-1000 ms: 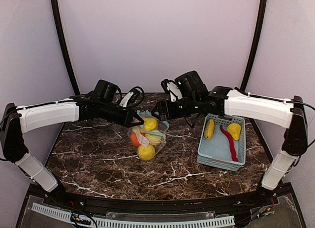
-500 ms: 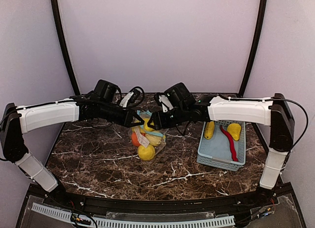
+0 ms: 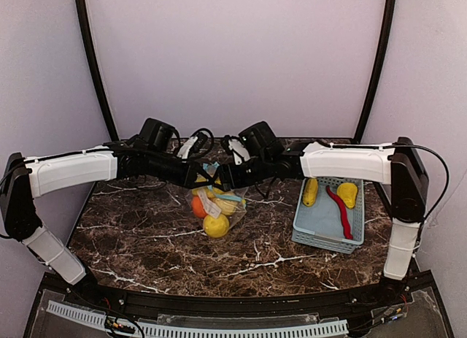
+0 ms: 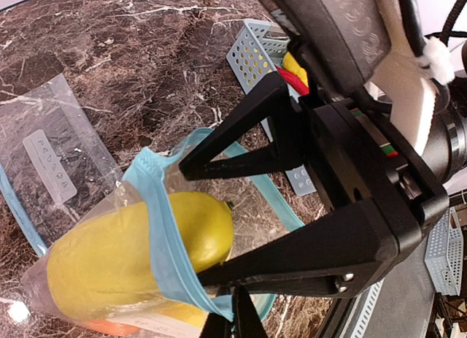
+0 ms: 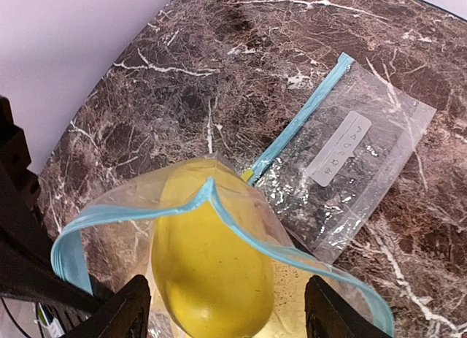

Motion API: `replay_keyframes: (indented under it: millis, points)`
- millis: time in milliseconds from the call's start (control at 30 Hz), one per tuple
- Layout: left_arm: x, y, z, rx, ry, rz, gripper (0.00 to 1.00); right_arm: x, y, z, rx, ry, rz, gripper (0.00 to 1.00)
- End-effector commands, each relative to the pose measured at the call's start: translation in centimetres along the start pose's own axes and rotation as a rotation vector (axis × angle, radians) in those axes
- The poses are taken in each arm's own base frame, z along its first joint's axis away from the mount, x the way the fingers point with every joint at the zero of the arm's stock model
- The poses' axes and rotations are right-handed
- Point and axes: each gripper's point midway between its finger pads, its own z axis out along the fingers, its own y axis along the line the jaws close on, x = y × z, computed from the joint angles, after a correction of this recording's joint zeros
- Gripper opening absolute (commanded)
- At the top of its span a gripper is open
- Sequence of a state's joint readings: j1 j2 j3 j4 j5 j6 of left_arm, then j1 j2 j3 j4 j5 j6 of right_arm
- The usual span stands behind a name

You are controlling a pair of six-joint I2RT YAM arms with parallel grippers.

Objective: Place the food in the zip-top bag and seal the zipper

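The clear zip-top bag (image 3: 228,220) with a blue zipper rim (image 4: 164,254) stands mid-table. It holds yellow fruits (image 3: 215,225) and the orange (image 3: 198,206). My left gripper (image 4: 233,316) is shut on the rim and holds the mouth up. My right gripper (image 5: 230,312) is open, its fingers (image 5: 128,309) straddling the bag's mouth over a large yellow fruit (image 5: 211,272). Its black fingers (image 4: 241,155) also show in the left wrist view. Two yellow pieces (image 3: 311,190) and the red chili (image 3: 339,210) lie in the basket.
The pale blue slatted basket (image 3: 314,232) sits at the right. A second, empty zip-top bag (image 5: 350,155) lies flat on the marble behind the filled one. Both arms meet over the table's middle back.
My right arm has moved a little left at the bag's mouth, meeting the left gripper. The left arm and the bag have hardly moved.
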State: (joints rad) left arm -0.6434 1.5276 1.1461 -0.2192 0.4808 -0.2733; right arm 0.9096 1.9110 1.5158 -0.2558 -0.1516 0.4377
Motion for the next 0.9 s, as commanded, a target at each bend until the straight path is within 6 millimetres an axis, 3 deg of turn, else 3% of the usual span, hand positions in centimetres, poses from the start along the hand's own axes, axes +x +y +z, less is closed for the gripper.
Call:
replay_keyframes:
  millis: [0,167,333,500,633,867]
  points:
    - [-1.1,1.8,-1.1,-0.078,-0.051,-0.032,0.01,-2.0,0.6,-3.5,0.030,-0.080,-0.042,0.76]
    - [-1.5,2.7,-1.5,-0.067,-0.069,-0.086,0.01,-0.7,-0.5,-7.3,0.096,-0.105,-0.014,0.85]
    - [-1.4,2.7,-1.3,-0.057,-0.065,-0.094,0.01,2.1,-0.1,-8.7,0.112,-0.097,0.037,0.84]
    - [-1.4,2.7,-1.3,-0.060,-0.064,-0.092,0.01,4.2,1.6,-7.8,0.102,-0.072,0.050,0.74]
    - [-1.4,2.8,-1.3,-0.062,-0.064,-0.089,0.01,5.2,0.6,-6.8,0.145,-0.052,0.069,0.63]
    - [-1.4,2.7,-1.4,-0.061,-0.066,-0.084,0.01,5.1,0.5,-5.0,0.152,-0.035,0.038,0.55]
